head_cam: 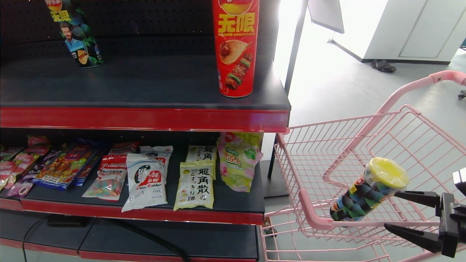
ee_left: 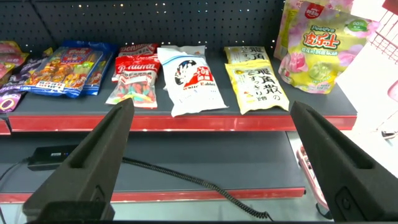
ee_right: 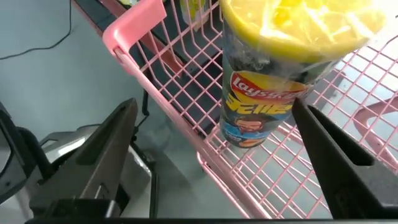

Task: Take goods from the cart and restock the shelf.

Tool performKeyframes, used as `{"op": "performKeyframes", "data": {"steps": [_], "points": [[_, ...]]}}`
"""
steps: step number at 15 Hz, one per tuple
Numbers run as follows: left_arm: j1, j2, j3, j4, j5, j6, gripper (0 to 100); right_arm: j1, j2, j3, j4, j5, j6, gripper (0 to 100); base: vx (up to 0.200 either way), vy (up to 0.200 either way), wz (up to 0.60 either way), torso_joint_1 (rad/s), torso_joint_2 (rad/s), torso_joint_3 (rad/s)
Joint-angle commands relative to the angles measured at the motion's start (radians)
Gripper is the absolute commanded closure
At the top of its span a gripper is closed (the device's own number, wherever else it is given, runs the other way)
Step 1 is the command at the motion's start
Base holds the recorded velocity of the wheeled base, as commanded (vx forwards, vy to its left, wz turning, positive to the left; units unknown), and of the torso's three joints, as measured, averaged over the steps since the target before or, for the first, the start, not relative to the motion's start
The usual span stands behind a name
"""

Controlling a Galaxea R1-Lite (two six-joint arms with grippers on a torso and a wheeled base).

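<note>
Grey floor ran beside a black shelf (head_cam: 145,85) with red edging in the head view. On its upper board stood a red chip canister (head_cam: 236,47) near the end and a dark chip canister (head_cam: 78,34) well apart from it. Snack bags (head_cam: 145,174) lay in a row on the board below. A pink wire cart (head_cam: 313,160) stood just beside the shelf's end. In its basket a chip can (head_cam: 366,194) with a yellow lid lay tilted, its lower end against the thick pink rim. The right pincer (head_cam: 391,210) hung near the lid, its black fingers spread and gripping nothing.

From the left wrist, the left pincer (ee_left: 211,106) was released, fingers wide apart, facing the lower board, where a white candy bag (ee_left: 189,81) lay beside a yellow bag (ee_left: 258,84).

From the right wrist, the right pincer (ee_right: 214,106) gaped wide before the chip can (ee_right: 267,93), which leaned among the cart's (ee_right: 134,28) pink wires, untouched.
</note>
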Motion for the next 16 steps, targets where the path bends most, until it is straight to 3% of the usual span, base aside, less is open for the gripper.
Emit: {"op": "performKeyframes", "data": {"steps": [1,7,11,16], "points": [[0.0,0.001,0.0,0.0,0.0,0.0,0,0.005,-0.005,-0.001,0.0,0.001,0.0,0,0.0,0.0,0.0,0.0,0.0,0.0],[0.0,0.001,0.0,0.0,0.0,0.0,0,-0.004,-0.007,0.014,0.0,-0.016,0.0,0,0.0,0.0,0.0,0.0,0.0,0.0],[0.0,0.001,0.0,0.0,0.0,0.0,0,-0.108,0.039,-0.038,0.0,-0.085,0.0,0,0.0,0.0,0.0,0.0,0.0,0.0],[0.0,0.001,0.0,0.0,0.0,0.0,0,-0.122,0.124,-0.125,-0.002,-0.079,-0.002,0,0.0,0.0,0.0,0.0,0.0,0.0]]}}
